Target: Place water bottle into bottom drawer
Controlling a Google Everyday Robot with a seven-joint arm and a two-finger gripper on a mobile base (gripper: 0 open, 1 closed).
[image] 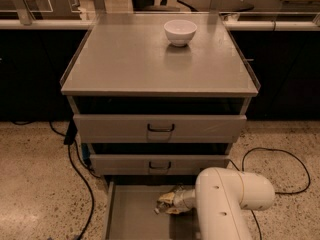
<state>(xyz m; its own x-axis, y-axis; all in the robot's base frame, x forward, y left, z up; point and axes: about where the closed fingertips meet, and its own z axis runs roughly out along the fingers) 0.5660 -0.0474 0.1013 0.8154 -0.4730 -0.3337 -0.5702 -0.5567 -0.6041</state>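
The bottom drawer [131, 218] is seen pulled well out from under the cabinet. Its flat grey floor is exposed and its low left wall is plainly visible.

Over the right part of this drawer a thick white arm [227, 204] is seen, with its rounded casing hiding the drawer's right wall. The gripper [173, 202] is carried at the arm's left end. It is placed inside the drawer's outline, over the middle of the floor and towards the drawer's back edge.

The water bottle [164, 200] is found at the gripper's tip as a crinkled, pale and partly clear shape, low in the drawer. Whether it is resting on the floor or held just above it cannot be told. The gripper is open, not clamped on the bottle.

Directly above the bottom drawer the middle drawer [125, 164] is set, and above that the top drawer [110, 129], each marked by a dark handle. Higher up, the grey cabinet top [125, 64] is spread, and a white bowl [180, 32] is stood on it upright, towards its far edge.

To the left of the bottom drawer a dark cable [80, 184] is trailed across the speckled floor [35, 184]. To the right of the drawer a second cable [286, 156] is looped.
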